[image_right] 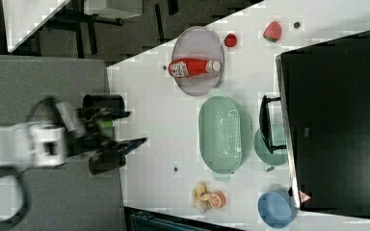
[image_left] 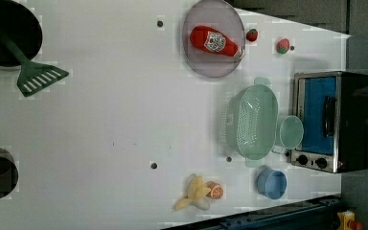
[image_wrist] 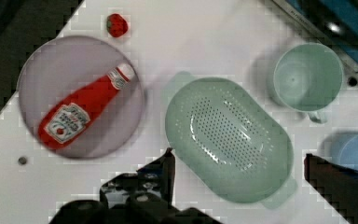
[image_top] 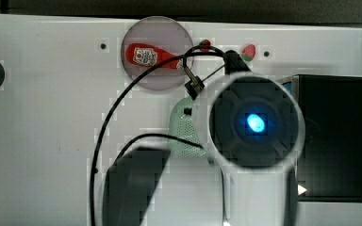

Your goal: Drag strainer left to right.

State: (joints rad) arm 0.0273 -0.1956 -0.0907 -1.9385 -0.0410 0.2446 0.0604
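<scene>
Claw [image_wrist: 237, 161] spread wide and empty, hovering above the strainer [image_wrist: 228, 138], which sits on the counter [image_left: 115, 120] between ketchup plate [image_wrist: 80, 96] and mug [image_wrist: 307, 77]; descend onto one rim wall, avoid nudging mug.

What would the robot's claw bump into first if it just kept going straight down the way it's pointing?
Probably the strainer: the open gripper points down with the strainer's near rim between its fingers. How high it hangs is unclear.

Tabletop [image_left: 100, 120]: white, smooth, dotted with small dark holes.
Floor [image_right: 43, 82]: grey, beside the tabletop in the right view.
Far side: dark area past the tabletop's edge at the top view's top.
</scene>
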